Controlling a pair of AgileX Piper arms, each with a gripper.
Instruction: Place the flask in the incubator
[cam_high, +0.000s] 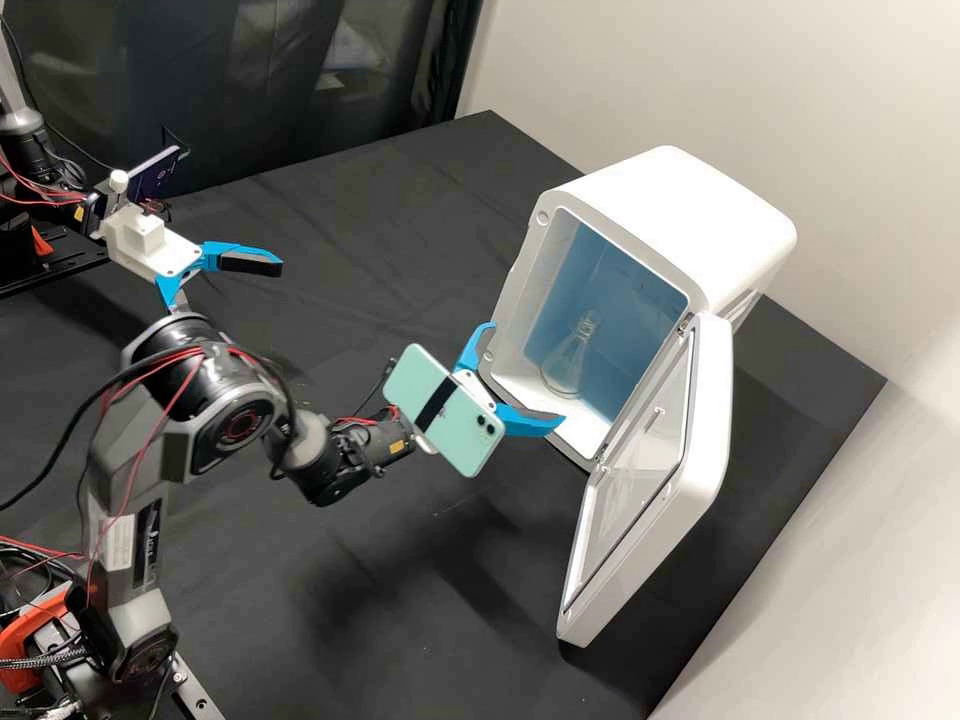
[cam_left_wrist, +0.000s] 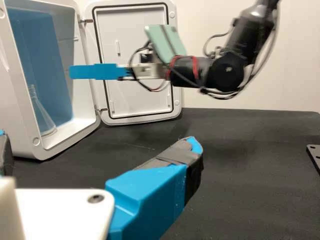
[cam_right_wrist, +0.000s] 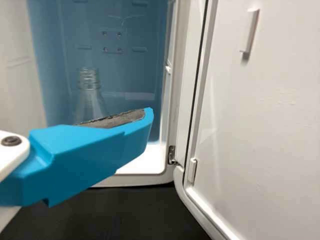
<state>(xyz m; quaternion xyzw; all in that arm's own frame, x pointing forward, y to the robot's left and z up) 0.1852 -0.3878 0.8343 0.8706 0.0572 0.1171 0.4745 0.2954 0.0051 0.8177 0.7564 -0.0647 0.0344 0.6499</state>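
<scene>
Glass flask (cam_high: 571, 356) (glossy plastic incubator (cam_high: 700, 210)).

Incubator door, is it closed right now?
No, the incubator door hangs wide open beside the chamber, and the flask stands inside the incubator.

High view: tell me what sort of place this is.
Probably a robotics laboratory: a black bench, a cabled robot arm with blue fingers, and a small white incubator, door open, with a glass flask standing inside.

Flask (cam_right_wrist: 89, 92) base hidden behind the right gripper (cam_high: 520, 378) finger (cam_right_wrist: 95, 145).
</scene>
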